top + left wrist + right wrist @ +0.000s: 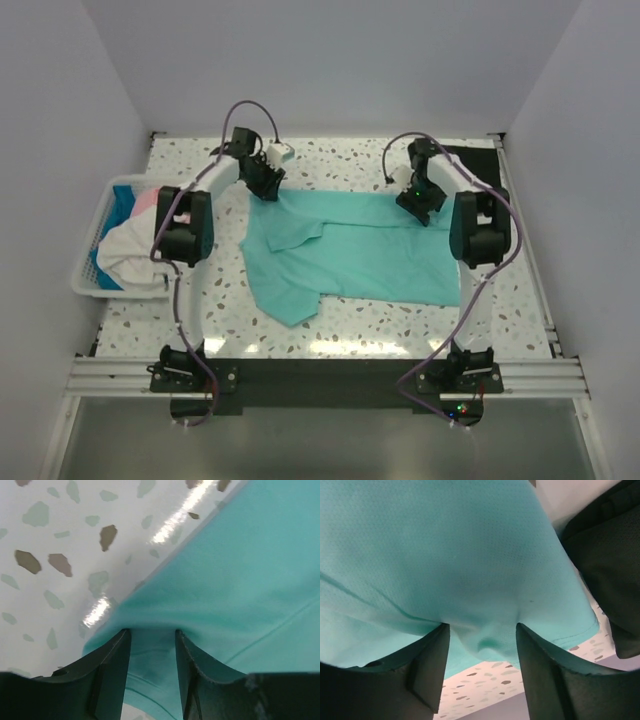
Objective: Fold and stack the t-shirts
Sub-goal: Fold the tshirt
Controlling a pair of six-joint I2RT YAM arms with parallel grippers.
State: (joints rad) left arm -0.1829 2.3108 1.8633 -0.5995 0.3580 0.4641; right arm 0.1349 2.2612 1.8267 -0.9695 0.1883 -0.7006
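A teal-green t-shirt (350,250) lies spread on the speckled table, with one sleeve folded over at the left. My left gripper (268,183) is at its far left corner. In the left wrist view the gripper (151,632) has its jaws a little apart, tips pressed into the teal cloth (240,570), which fills the gap. My right gripper (420,205) is at the far right corner. In the right wrist view this gripper (481,627) has its jaws apart, and a fold of the teal cloth (445,550) sags between them.
A white slatted basket (85,285) stands at the left table edge and holds white (125,250), pink (145,197) and blue (118,200) cloth. A black t-shirt (470,152) lies at the far right, also seen in the right wrist view (605,555). White walls enclose the table.
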